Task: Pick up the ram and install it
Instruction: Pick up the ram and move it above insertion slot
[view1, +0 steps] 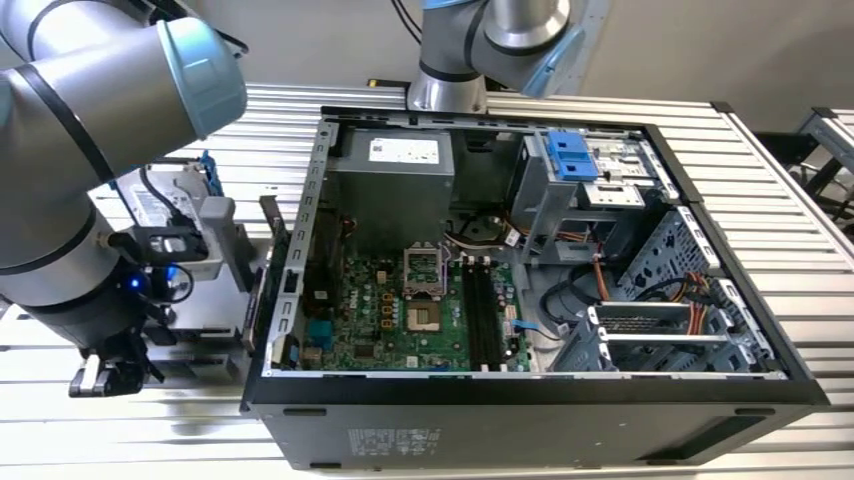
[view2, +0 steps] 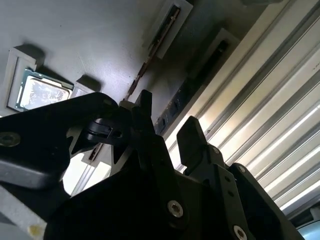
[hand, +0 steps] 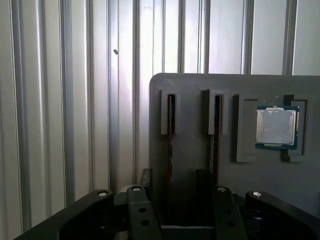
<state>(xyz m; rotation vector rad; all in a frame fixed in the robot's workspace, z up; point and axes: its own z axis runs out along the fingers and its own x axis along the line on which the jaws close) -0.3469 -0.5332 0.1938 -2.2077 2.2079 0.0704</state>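
Note:
In both wrist views a grey holder (hand: 200, 87) carries two thin dark sticks standing on edge in slots. The ram (hand: 170, 120) (view2: 162, 35) is in the slot farther from the processor chip. A second stick (hand: 216, 125) (view2: 200, 75) stands in the slot beside it. My gripper (hand: 173, 176) (view2: 167, 117) is open just above the holder. Its black fingers (hand: 145, 180) stand one on each side of the ram's line, apart from it. In the exterior view my arm (view1: 80, 150) hangs over the holder (view1: 200, 300) at the exterior view's left of the computer case.
A processor chip (hand: 276, 126) (view2: 37, 95) lies in the holder's square pocket. The open computer case (view1: 534, 400) holds the motherboard with long black slots (view1: 487, 310) and a blue drive bracket (view1: 571, 160). A second arm's base (view1: 447, 90) stands behind it. Ribbed metal table (hand: 60, 100) all around.

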